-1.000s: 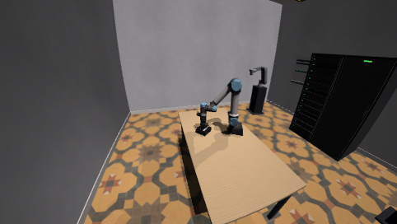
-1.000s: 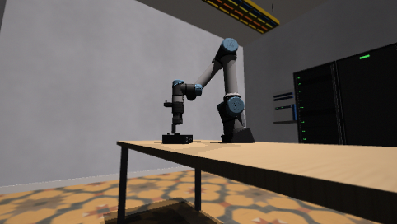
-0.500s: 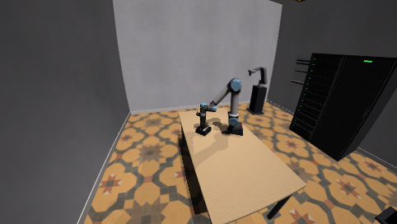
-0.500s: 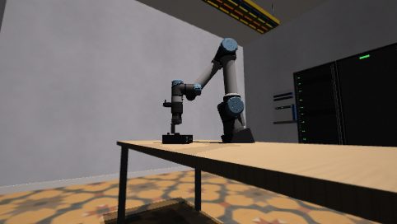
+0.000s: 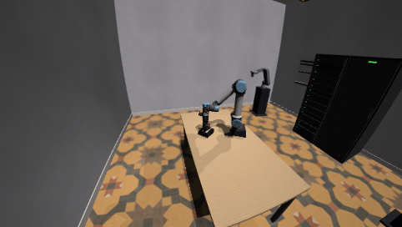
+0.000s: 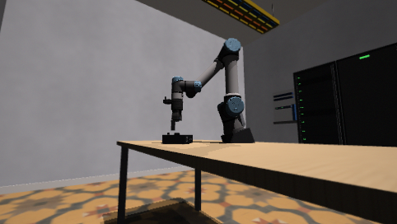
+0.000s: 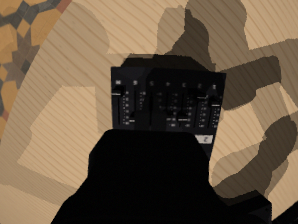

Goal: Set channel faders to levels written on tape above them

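The desk (image 7: pixel 166 106) stands flat on the tabletop (image 5: pixel 250 175) near the arm's base. The gripper (image 6: pixel 175 125), fingers closed on nothing, hangs just above it. Fader levels and tape figures are unreadable, so progress cannot be judged.
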